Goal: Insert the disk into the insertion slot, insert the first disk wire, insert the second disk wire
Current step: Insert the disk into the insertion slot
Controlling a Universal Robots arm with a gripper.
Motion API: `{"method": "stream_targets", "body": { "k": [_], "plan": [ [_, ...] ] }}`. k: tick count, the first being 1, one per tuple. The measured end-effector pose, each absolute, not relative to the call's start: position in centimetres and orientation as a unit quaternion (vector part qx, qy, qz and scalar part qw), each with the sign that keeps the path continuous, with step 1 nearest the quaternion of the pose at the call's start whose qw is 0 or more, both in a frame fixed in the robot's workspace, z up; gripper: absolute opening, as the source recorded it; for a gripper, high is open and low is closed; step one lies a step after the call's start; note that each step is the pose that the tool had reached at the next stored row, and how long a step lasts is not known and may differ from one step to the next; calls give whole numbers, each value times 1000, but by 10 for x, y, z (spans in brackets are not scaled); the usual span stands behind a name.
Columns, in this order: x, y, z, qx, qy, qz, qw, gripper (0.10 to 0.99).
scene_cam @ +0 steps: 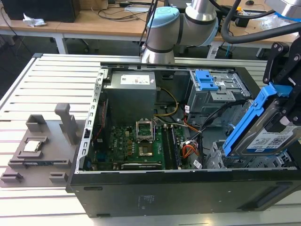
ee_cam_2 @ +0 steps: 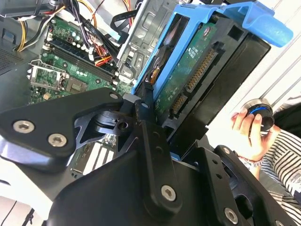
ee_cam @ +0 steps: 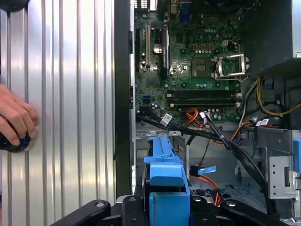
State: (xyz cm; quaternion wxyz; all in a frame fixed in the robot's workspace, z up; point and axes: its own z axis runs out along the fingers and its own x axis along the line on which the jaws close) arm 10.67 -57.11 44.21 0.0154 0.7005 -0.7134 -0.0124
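one disk (scene_cam: 266, 137), white label showing, in its blue carrier: held aloft and steeply tilted over the corner of the computer case (scene_cam: 164, 195) at the exterior view's right, clear of every bay.
one gripper (ee_cam_2: 171, 129): clenched on the disk, with black fingers (ee_cam_2: 146, 123) pressed against the carrier in the second wrist view.
one insertion slot (scene_cam: 215, 159): low silver-grey cage on the case floor in that same corner, just below the disk's lower end. its bays look unfilled.
one taller cage (scene_cam: 214, 92), with a blue bracket on top, further along the same side of the case.
one bundle of black cables (ee_cam: 188, 128), loose across the case interior beside the motherboard (ee_cam: 188, 61).
one connector row (ee_cam_2: 196, 81) on the disk, bare.
progress, as judged: none of the three steps is finished. the disk is lifted but not seated, and both wires are unplugged.
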Motion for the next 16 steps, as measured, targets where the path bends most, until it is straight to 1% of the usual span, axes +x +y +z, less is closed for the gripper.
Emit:
{"method": "stream_targets", "body": {
  "k": [5, 11, 16],
  "plan": [
    [107, -570, 439, 701, -713, -13, 15, 361],
    [107, -554, 436, 701, -713, -12, 15, 361],
    [109, -551, 430, 701, -713, -12, 15, 361]
  ]
}}
